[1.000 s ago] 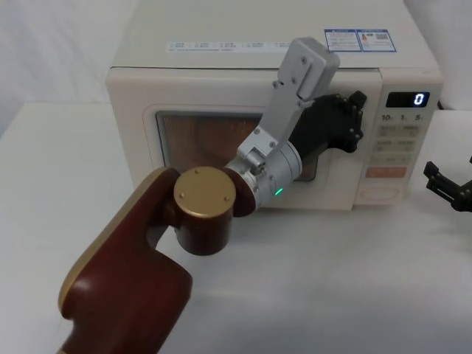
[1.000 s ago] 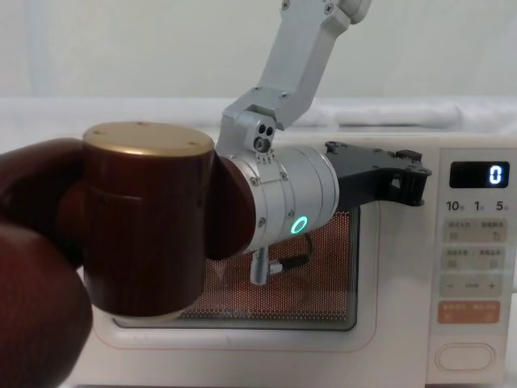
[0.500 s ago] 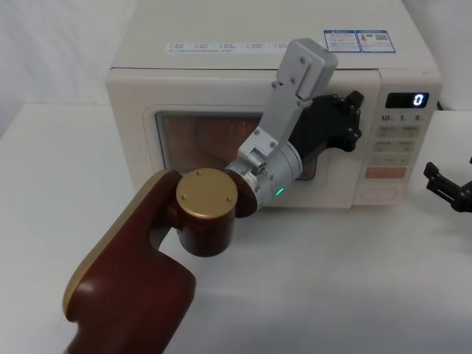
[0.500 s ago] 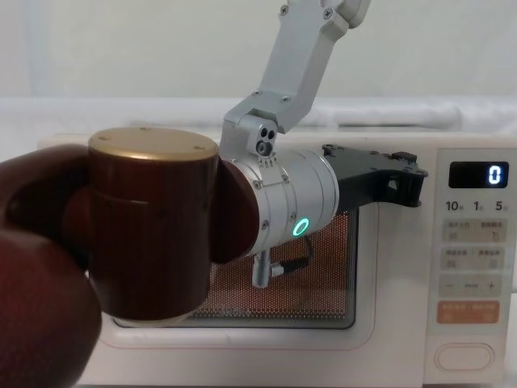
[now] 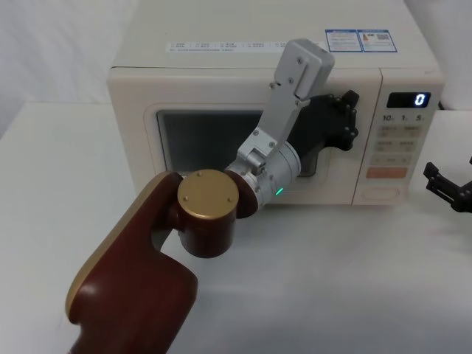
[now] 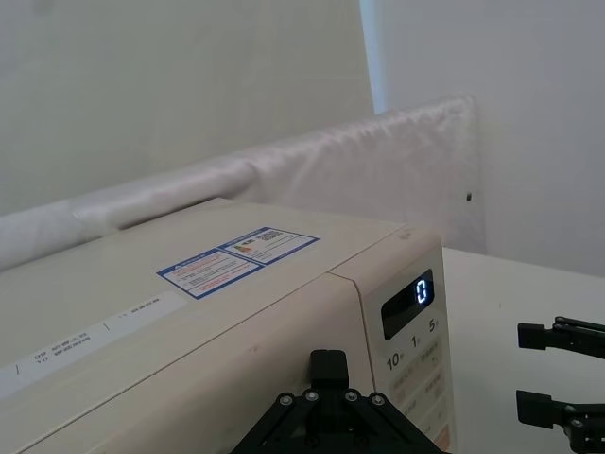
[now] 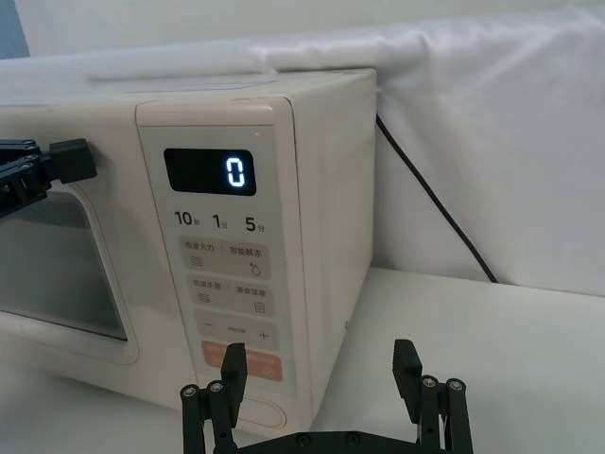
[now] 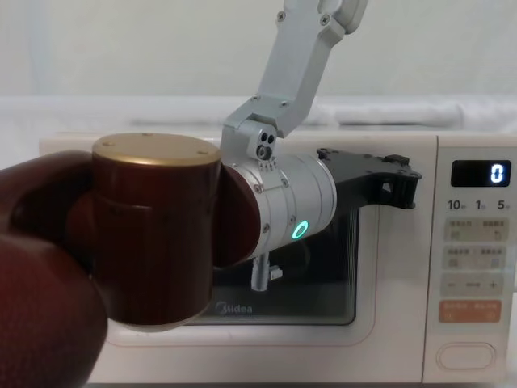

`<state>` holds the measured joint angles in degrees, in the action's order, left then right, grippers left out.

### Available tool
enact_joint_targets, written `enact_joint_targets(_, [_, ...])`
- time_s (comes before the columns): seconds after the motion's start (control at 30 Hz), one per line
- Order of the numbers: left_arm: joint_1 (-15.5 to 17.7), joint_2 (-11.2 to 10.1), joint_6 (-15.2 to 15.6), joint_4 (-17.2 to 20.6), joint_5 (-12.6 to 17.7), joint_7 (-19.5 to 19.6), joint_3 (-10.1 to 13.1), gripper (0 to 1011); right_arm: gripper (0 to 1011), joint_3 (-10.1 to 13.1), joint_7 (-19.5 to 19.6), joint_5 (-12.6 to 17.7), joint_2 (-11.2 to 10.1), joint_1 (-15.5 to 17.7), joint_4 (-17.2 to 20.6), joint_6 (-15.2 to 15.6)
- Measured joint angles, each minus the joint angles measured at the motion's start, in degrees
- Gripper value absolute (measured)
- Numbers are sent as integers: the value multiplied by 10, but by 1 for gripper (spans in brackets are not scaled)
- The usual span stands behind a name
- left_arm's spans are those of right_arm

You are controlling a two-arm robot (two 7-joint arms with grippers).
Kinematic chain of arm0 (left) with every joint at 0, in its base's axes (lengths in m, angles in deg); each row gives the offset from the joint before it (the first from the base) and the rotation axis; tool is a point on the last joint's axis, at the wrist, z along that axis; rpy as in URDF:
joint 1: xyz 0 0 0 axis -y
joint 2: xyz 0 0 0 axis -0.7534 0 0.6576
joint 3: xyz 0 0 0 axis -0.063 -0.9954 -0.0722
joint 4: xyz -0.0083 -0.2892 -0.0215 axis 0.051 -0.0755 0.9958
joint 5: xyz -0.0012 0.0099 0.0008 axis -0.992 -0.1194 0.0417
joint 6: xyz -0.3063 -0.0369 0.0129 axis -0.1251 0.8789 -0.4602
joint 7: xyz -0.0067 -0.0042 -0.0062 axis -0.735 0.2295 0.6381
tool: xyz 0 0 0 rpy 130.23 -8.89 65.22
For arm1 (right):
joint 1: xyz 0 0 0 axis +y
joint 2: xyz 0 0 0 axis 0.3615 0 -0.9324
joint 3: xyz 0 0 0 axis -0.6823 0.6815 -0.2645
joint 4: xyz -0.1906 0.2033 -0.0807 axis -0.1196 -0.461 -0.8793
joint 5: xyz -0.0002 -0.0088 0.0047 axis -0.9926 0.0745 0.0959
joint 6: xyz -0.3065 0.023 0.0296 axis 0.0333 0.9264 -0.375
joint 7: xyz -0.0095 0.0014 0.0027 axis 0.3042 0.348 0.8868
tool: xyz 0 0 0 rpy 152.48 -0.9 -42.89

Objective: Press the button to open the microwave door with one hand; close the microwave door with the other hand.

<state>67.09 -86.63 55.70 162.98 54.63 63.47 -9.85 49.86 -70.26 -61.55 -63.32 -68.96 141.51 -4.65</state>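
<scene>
- Head view shows one cream box-shaped microwave (image 5: pixel 221 74) standing on the white table (image 5: pixel 332 280), with two printed labels on its top.
- One left arm, with maroon gold-capped links and a silver forearm, reaches forward from the lower left, bends up at the elbow and angles down toward the door's upper right corner.
- One large cream microwave door with a dark rounded window (image 5: pixel 206 140) sits flush with the front; in the chest view its window is dark and the grey logo shows at the lower edge.
- One black left gripper (image 5: pixel 346 118) sits at the door's upper right edge, just beside the keypad strip; its fingers are together; I cannot tell whether they touch the panel.
- One black right gripper (image 7: pixel 321 374) hangs low over the table to the right of the microwave, near its front right corner and apart from it, its two fingers spread wide with nothing between them.
- One narrow cream keypad strip (image 7: pixel 227 274) runs down the right of the front, with one dark display (image 7: pixel 210 172) showing 0.
- One orange rectangular key (image 8: pixel 468 312) sits near the bottom of the strip.
- One wide cream pill-shaped button (image 8: pixel 467 356) lies just below the orange key, at the strip's foot, untouched by either gripper.
</scene>
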Motion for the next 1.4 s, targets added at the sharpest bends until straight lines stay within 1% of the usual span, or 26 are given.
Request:
enact_joint_targets(0.07, [0,0,-1,0,-4,7,-1,0,1002,0,0,0,0,0,0,0])
enact_joint_targets(0.1, [-1,-1,-3,1,-10,15,-2,0,1002,0,0,0,0,0,0,0])
enact_joint_targets(0.13, [-2,-4,-10,5,-22,32,-2,0,1002,0,0,0,0,0,0,0])
enact_joint_targets(0.17, [-2,-4,-10,5,-22,32,-2,0,1002,0,0,0,0,0,0,0])
enact_joint_targets(0.2, [-3,-6,-13,7,-28,41,-1,0,1002,0,0,0,0,0,0,0])
enact_joint_targets(0.27, [-9,-15,-21,20,-49,66,4,0,1002,0,0,0,0,0,0,0])
enact_joint_targets(0.3, [-9,-15,-21,20,-49,66,4,0,1002,0,0,0,0,0,0,0])
enact_joint_targets(0.4, [-20,-28,-21,41,-64,77,9,0,1002,0,0,0,0,0,0,0])
enact_joint_targets(0.47, [-25,-34,-19,50,-68,78,10,0,1002,0,0,0,0,0,0,0])
enact_joint_targets(0.57, [-38,-48,-12,70,-72,76,12,0,1002,0,0,0,0,0,0,0])
enact_joint_targets(0.6, [-46,-55,-8,81,-74,73,12,0,1002,0,0,0,0,0,0,0])
enact_joint_targets(0.63, [-46,-55,-8,81,-74,73,12,0,1002,0,0,0,0,0,0,0])
enact_joint_targets(0.73, [-70,-73,0,108,-74,59,11,0,1002,0,0,0,0,0,0,0])
enact_joint_targets(0.83, [-88,-82,3,124,-74,47,8,0,1002,0,0,0,0,0,0,0])
enact_joint_targets(0.9, [-116,-92,6,144,-74,31,-1,0,1002,0,0,0,0,0,0,0])
enact_joint_targets(1.0, [-144,-102,7,162,-74,17,-12,0,1002,0,0,0,0,0,0,0])
enact_joint_targets(1.03, [-162,-108,7,173,-75,8,-21,0,1002,0,0,0,0,0,0,0])
enact_joint_targets(1.13, [-191,-115,5,190,-78,-6,-37,0,1002,0,0,0,0,0,0,0])
enact_joint_targets(1.17, [-212,-120,2,199,-80,-15,-49,0,1002,0,0,0,0,0,0,0])
enact_joint_targets(1.27, [-236,-125,-3,213,-83,-27,-69,0,1002,0,0,0,0,0,0,0])
enact_joint_targets(1.3, [-254,-129,-8,223,-84,-36,-82,0,1002,0,0,0,0,0,0,0])
enact_joint_targets(1.37, [-269,-131,-12,231,-85,-43,-95,0,1002,0,0,0,0,0,0,0])
enact_joint_targets(1.4, [-287,-132,-16,240,-86,-51,-111,0,1002,0,0,0,0,0,0,0])
